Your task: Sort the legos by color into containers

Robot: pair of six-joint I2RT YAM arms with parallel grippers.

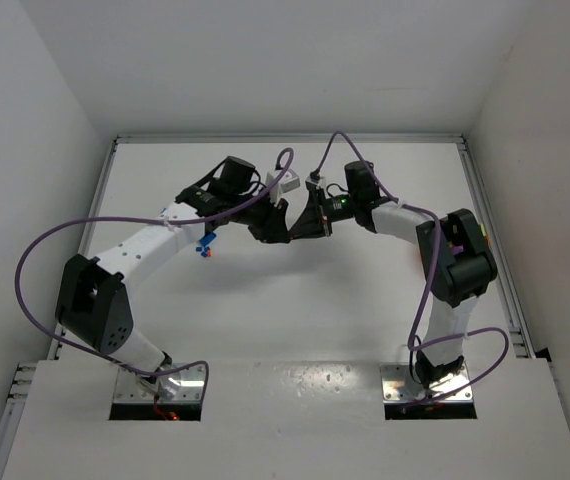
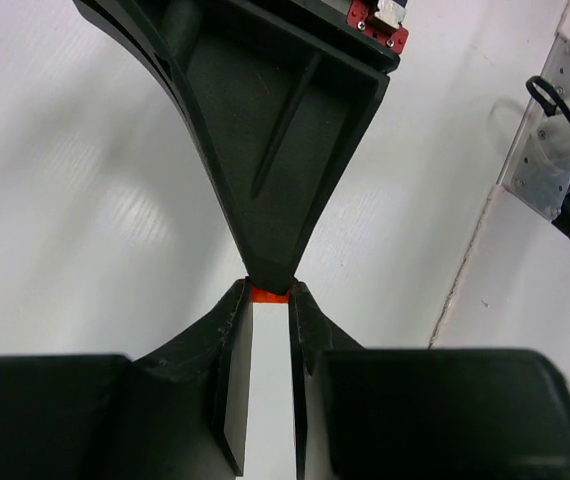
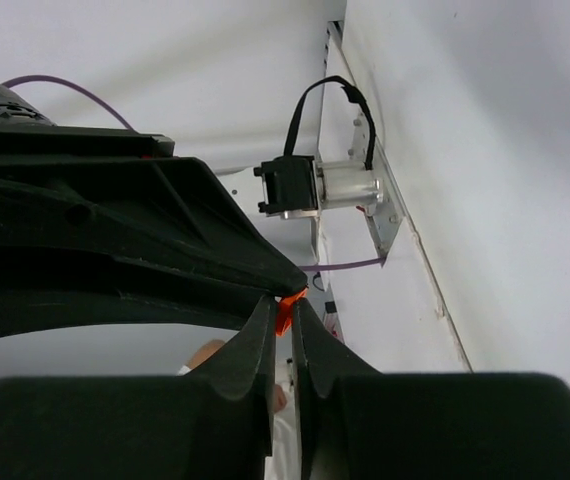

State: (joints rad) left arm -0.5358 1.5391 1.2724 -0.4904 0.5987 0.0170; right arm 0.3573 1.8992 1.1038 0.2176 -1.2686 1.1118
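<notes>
Left wrist view shows the main risk: the orange brick [image 2: 267, 293] is held only at the very tips of the left claw [image 2: 267, 306], with the tip of the right claw [image 2: 268, 272] pressed onto it from the far side. With so little of the brick caught, it could pop out sideways and fall to the table. That would likely come from one claw letting go early, or from the two arms pulling slightly off line. The claws could also scrape each other, since their tips touch or nearly touch.

Both claws are narrow. The left claw's fingers are almost together with a thin gap behind the brick. In the right wrist view, the right claw [image 3: 283, 322] also pinches the brick [image 3: 283, 310] between its tips, and the left claw [image 3: 291, 284] meets it from the upper left. I judge that both are gripping it, though how firmly cannot be told.

In the top view, the claws meet tip to tip over the table, and loose bricks [image 1: 204, 246] lie just beside the left arm, behind its claw. The tub is not clearly seen. The orange edges behind the right arm's elbow may be it.
</notes>
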